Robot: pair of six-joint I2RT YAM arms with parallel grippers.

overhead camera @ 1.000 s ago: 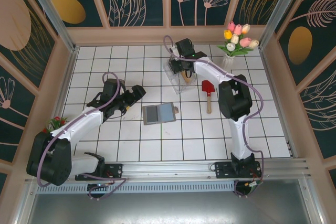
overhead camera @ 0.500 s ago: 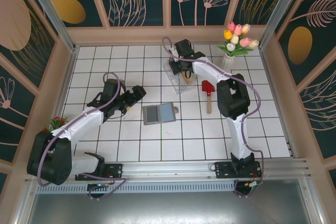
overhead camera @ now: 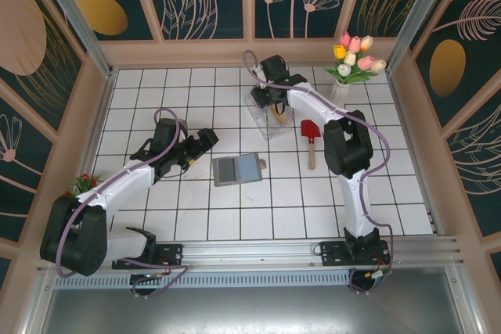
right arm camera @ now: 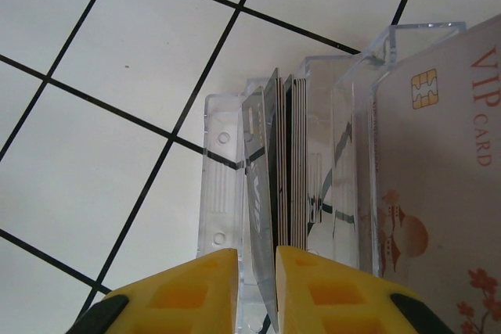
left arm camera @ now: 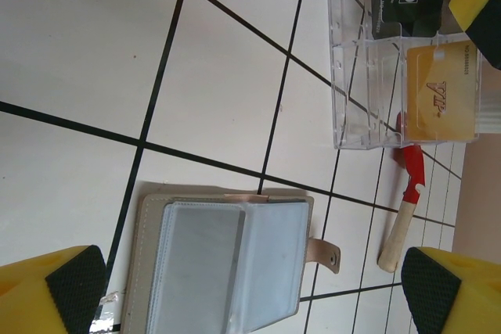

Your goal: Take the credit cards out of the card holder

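Card holder [overhead camera: 237, 169] lies open near the wide left claw [overhead camera: 206, 141], well apart from the narrowly parted right claw [right arm camera: 250, 263].

Bare table [overhead camera: 258, 217] lies all round the flat grey-brown card holder [overhead camera: 236, 170]; the clear plastic box [overhead camera: 264, 121] blocks 1 o'clock, the little red shovel [overhead camera: 308, 131] 2 o'clock.

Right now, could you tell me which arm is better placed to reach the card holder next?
Left, probably: the left gripper, jaws wide, sits beside the open card holder, while the right gripper is farther off at the clear box, jaws narrowly astride a card in it.
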